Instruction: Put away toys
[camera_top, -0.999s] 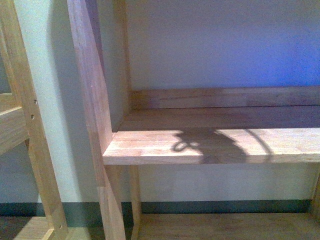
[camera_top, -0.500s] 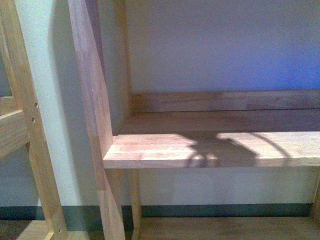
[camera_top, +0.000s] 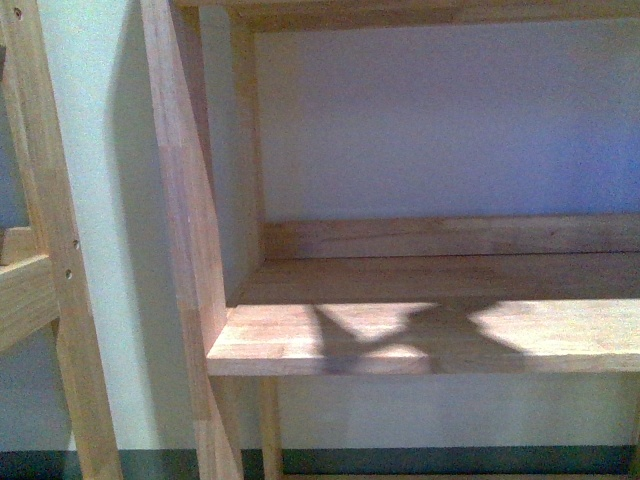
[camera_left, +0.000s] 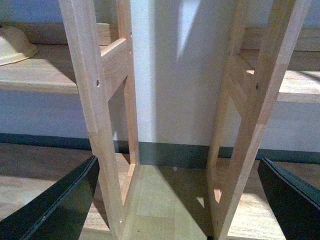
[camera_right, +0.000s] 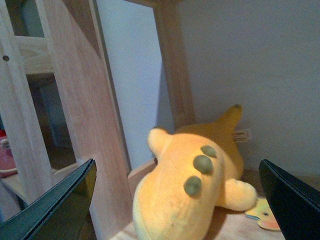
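The toy, a soft yellow-orange plush animal (camera_right: 192, 187) with green bumps on its back and a small paper tag, lies on a wooden shelf board against the wall, seen only in the right wrist view. My right gripper (camera_right: 177, 207) is open, its dark fingers (camera_right: 60, 207) wide apart on either side of the plush without touching it. My left gripper (camera_left: 180, 205) is open too, with nothing between its fingers (camera_left: 55, 210); it faces wooden shelf uprights (camera_left: 95, 115). The front view shows no toy and no gripper.
The front view shows a bare wooden shelf board (camera_top: 420, 335) with a shadow on it and an upright post (camera_top: 185, 220). A flat duck-like piece (camera_right: 265, 215) lies beside the plush. A pale hat (camera_left: 12, 45) sits on a shelf. A pink object (camera_right: 6, 155) shows beyond the post.
In the front view the shelf board has slid lower in the picture and the upper shelf edge has come into sight. The shadow on the board has changed shape and spread.
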